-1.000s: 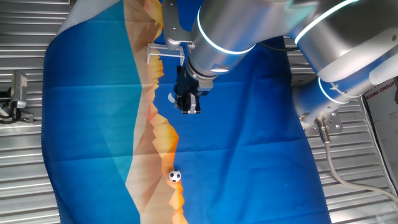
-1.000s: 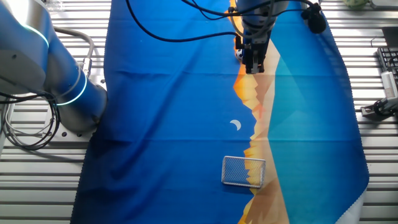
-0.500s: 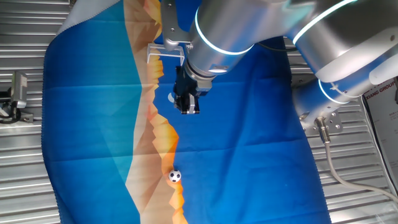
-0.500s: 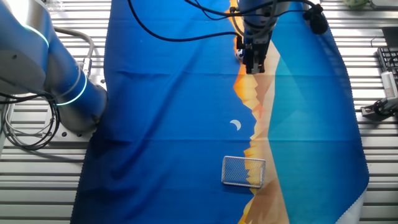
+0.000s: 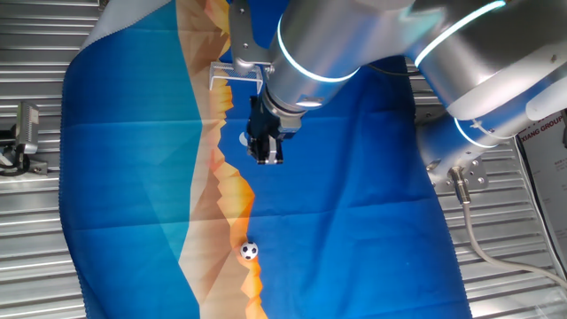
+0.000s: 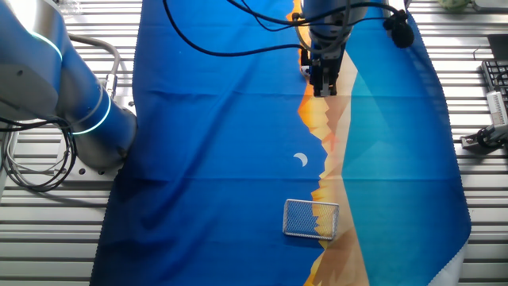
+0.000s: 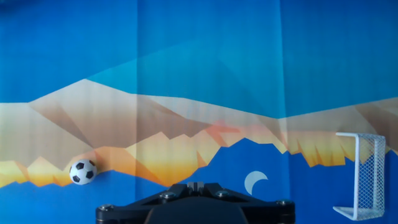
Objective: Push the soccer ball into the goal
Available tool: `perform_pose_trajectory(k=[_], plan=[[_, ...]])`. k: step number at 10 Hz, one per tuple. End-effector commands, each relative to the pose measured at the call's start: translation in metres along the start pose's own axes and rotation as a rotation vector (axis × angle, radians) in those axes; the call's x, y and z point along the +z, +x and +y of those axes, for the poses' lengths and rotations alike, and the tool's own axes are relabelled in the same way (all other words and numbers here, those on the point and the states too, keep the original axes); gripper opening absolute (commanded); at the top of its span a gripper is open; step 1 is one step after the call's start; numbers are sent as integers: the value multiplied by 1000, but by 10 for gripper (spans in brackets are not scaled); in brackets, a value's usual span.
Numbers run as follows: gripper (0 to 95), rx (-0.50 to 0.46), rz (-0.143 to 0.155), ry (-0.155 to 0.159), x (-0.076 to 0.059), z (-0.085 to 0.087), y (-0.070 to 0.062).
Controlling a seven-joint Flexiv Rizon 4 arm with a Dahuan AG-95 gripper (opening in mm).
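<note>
Hand view: the soccer ball (image 7: 83, 172) lies left of the closed, empty gripper (image 5: 269, 158); the goal (image 7: 364, 175) stands far right. It looks light and free-rolling; nudge its left side

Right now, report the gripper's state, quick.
Gripper: fingers look together, holding nothing; it hangs above the cloth, apart from the soccer ball.

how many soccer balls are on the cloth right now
1. The soccer ball lies on the orange mountain band of the cloth, far from the goal. In the other fixed view the gripper mostly hides it.
</note>
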State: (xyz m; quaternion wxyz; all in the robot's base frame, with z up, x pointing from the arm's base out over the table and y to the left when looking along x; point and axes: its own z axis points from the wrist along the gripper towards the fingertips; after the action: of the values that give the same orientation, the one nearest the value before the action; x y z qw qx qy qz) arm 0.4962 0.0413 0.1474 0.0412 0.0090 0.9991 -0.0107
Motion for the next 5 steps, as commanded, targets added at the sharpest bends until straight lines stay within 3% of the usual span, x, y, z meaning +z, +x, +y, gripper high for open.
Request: perform_pose_trajectory(k=[1, 5], plan=[[0, -4, -6, 9, 6, 0, -1], [0, -7, -24, -2, 28, 4, -3]])
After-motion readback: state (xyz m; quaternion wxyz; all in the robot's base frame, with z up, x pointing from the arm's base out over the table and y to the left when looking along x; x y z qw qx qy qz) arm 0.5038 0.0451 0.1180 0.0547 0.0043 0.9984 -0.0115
